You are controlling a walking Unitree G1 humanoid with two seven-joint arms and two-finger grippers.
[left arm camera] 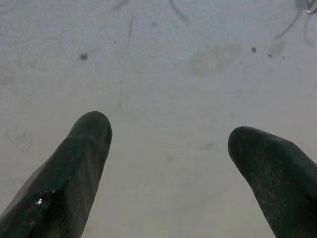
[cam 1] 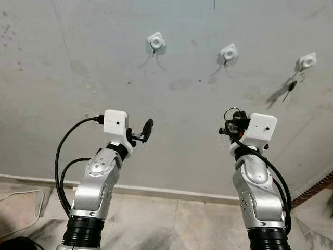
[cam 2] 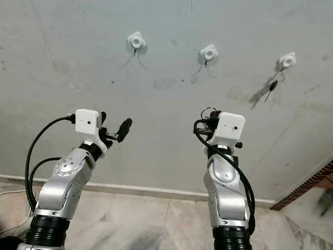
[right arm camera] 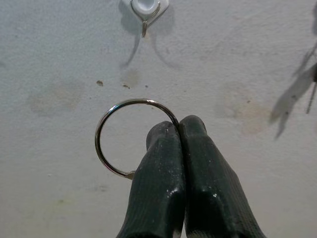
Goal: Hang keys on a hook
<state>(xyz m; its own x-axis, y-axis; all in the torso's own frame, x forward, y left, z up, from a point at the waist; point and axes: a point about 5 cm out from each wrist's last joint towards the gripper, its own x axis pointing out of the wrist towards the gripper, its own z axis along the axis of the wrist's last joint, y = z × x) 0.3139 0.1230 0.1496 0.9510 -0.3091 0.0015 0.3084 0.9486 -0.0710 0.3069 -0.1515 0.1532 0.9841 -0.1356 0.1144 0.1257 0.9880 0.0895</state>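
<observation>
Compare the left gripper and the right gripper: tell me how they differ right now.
The left gripper has its jaws spread wide with nothing between them; the right gripper has its jaws pressed together on a key ring. The left gripper faces bare wall, while the right gripper faces a white hook. Both are raised toward the same wall.

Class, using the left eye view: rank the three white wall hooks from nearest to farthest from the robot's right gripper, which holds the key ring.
Measured from the right gripper:
1. Middle hook, straight above it.
2. Right hook, up towards the robot's right, a key hanging from it.
3. Left hook, up towards the robot's left.
</observation>
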